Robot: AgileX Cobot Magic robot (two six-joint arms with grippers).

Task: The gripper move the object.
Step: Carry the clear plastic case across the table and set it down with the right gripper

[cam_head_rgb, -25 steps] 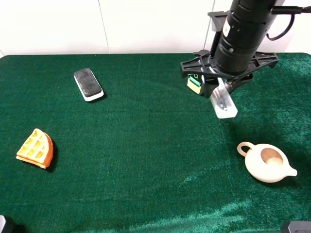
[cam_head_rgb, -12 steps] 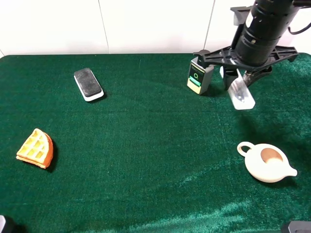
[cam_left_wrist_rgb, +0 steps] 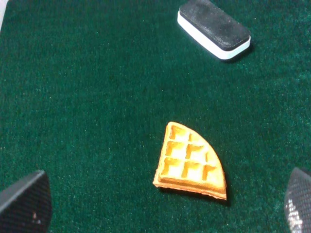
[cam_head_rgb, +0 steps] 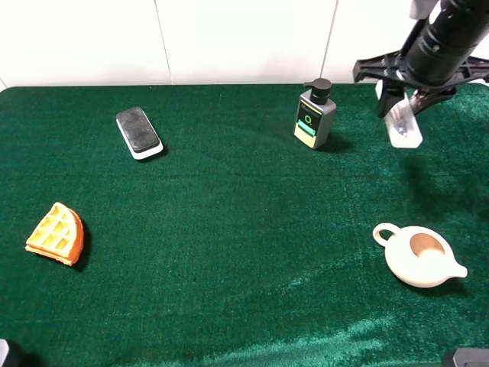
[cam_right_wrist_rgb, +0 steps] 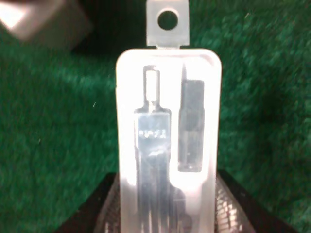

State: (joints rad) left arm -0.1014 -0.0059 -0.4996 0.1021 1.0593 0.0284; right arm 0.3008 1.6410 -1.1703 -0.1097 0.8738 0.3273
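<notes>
My right gripper is at the back right of the green cloth, shut on the object, a slim translucent white cassette that hangs tilted below it, above the cloth. In the right wrist view the cassette fills the frame, its holed tab at the far end, with the gripper clamped on its near end. My left gripper is open and empty held high in front of the waffle; only its two dark fingertips show.
An orange waffle wedge lies front left, also seen in the left wrist view. A black-topped white-edged slab lies back left. A grey pump bottle stands left of the right gripper. A cream teapot sits front right.
My right arm has moved to the right and toward the back wall with the cassette in its grip, uncovering the pump bottle. Nothing else on the cloth has moved.
</notes>
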